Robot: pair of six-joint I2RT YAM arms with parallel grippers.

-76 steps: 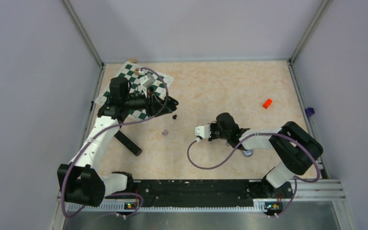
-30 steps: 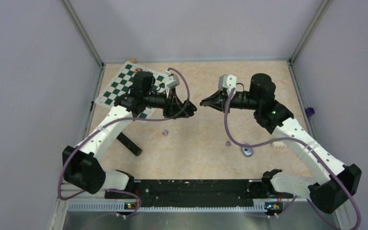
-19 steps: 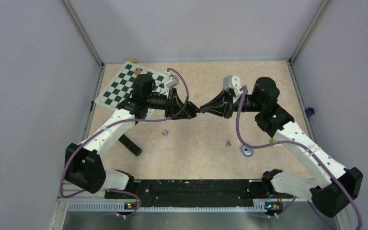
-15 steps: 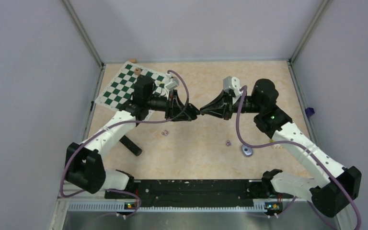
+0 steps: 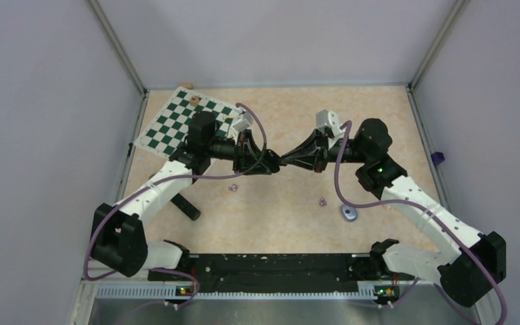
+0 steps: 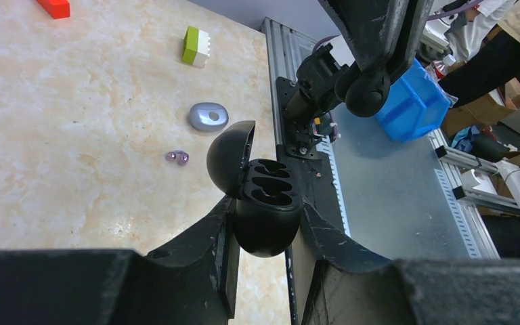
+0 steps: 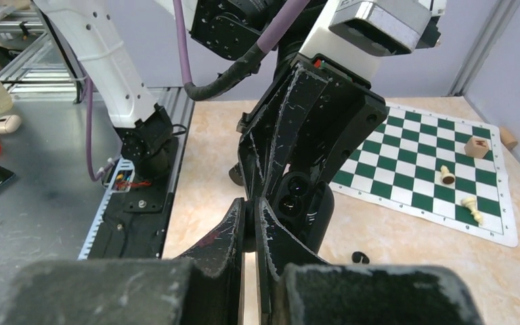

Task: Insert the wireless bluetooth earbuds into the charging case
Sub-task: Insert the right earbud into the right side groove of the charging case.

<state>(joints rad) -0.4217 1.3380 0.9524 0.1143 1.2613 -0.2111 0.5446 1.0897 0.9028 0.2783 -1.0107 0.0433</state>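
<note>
1. Moved: left pincer [image 5: 271, 166], clamped on the glossy black oval charging case [image 6: 265, 217], went from over the green-and-white chessboard [image 5: 169, 125] to mid-table [image 5: 311, 122].
2. Moved: right pincer [image 5: 287, 161], closed, rose from low over the table and swung in; its tips now sit at the case.

The left end effector [image 5: 271, 164], gripping an open black round case [image 6: 265, 203], and the right end effector [image 5: 286, 161] meet tip to tip above the tan stone-look surface [image 5: 291, 115], blocking each other. Bare surface lies at the back. Nearer the bases lie two pale purple earbuds [image 5: 233, 188] and a grey oval case [image 5: 349, 213].
</note>
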